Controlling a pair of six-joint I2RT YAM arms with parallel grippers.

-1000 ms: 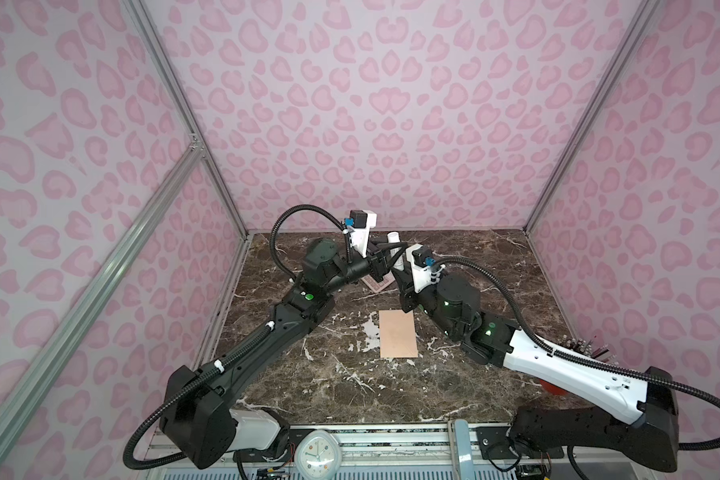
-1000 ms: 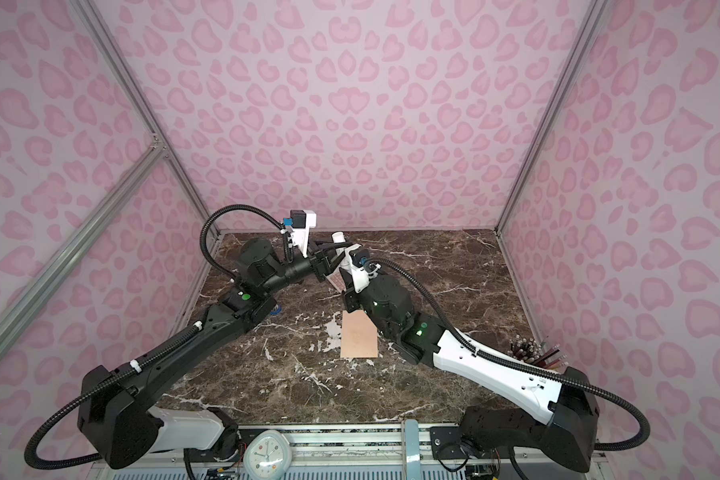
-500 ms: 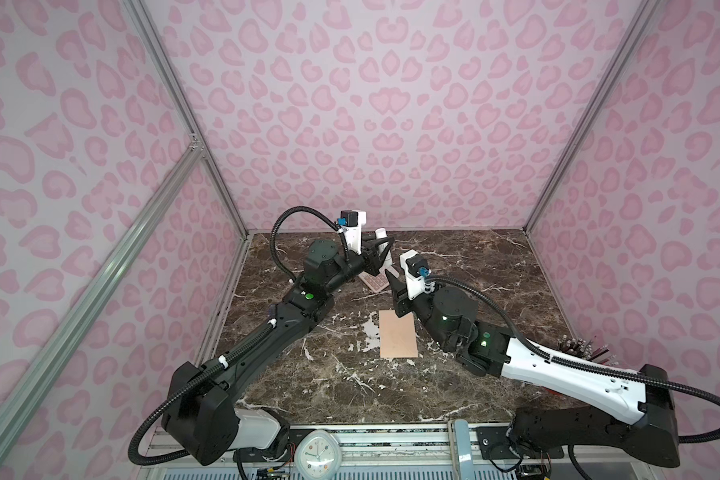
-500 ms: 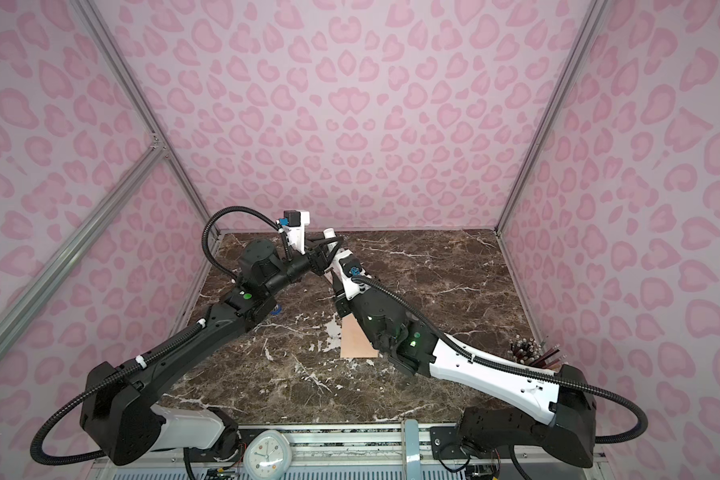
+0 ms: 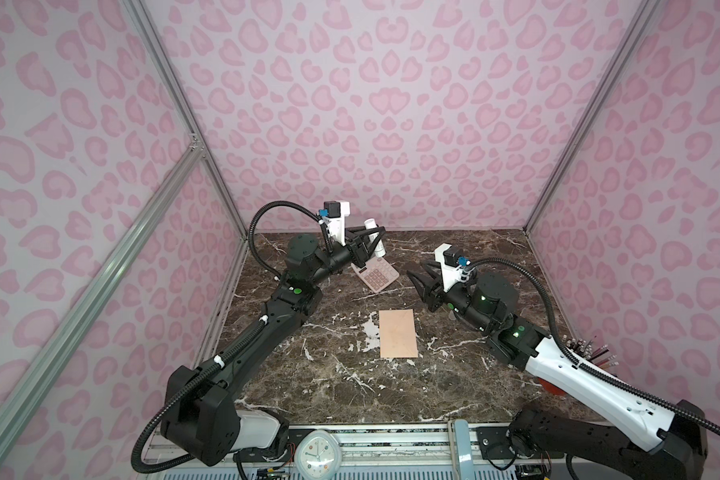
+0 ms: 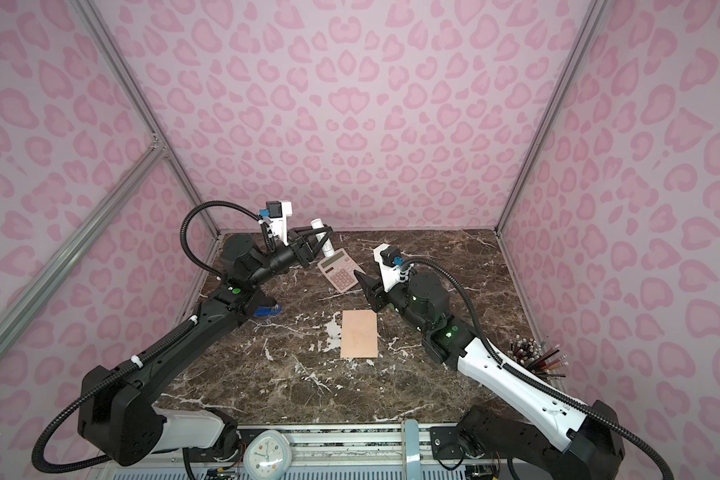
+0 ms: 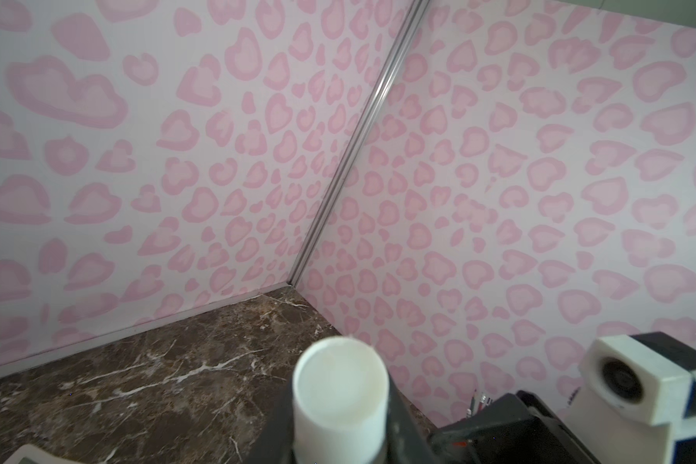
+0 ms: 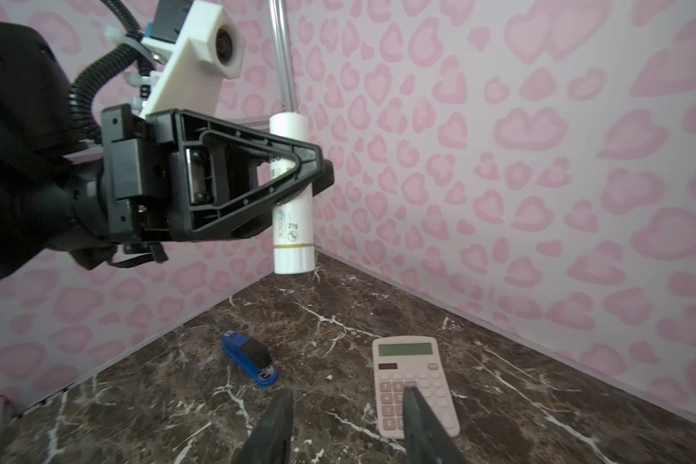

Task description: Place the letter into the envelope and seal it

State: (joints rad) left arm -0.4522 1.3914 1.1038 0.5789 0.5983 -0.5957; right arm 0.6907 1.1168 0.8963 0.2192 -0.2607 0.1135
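Top views both show the left hand (image 5: 374, 235) clamped on an upright white glue stick (image 5: 371, 225), raised off the counter (image 5: 333, 386) toward its back, with the pink calculator (image 5: 376, 276) lying on the marble just below and beside that hand. Further right and nearer the front, the envelope (image 5: 398, 338) lies flat and untouched, well apart from the left hand. It is nearer to the right hand (image 5: 417, 275), which hovers over the counter with its jaws parted and nothing between them.
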